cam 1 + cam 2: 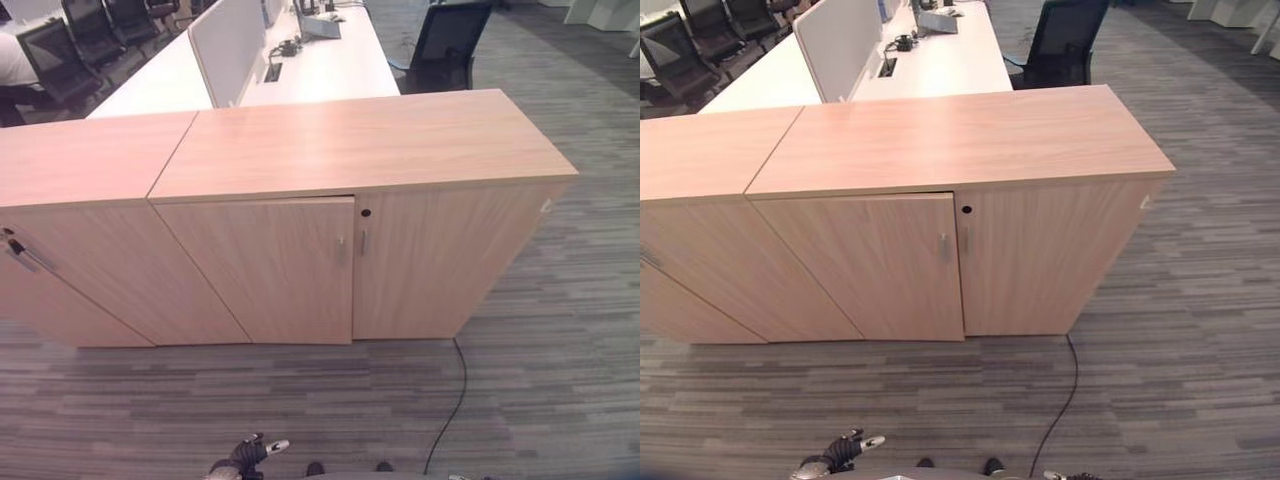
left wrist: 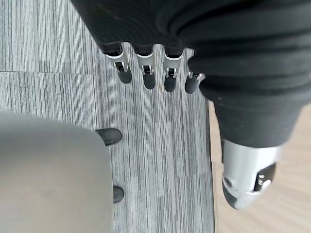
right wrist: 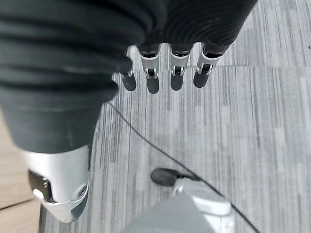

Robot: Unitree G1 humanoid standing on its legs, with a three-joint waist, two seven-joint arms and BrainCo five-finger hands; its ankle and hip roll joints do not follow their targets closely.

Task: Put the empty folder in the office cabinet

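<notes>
The office cabinet [image 1: 350,250] fills the middle of the left eye view, its two doors closed (the left door [image 1: 270,270] sits slightly proud). The left hand [image 2: 155,73] hangs over the grey carpet [image 1: 560,380], fingers straight and relaxed, holding nothing. The right hand [image 3: 165,73] hangs likewise, fingers loose and empty. White desks [image 1: 320,60] stand at upper centre.

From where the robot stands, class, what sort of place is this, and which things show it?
Most likely an open-plan office: low wooden cabinets with closed doors stand on grey carpet, and behind them are long white desks with dark swivel chairs.
</notes>
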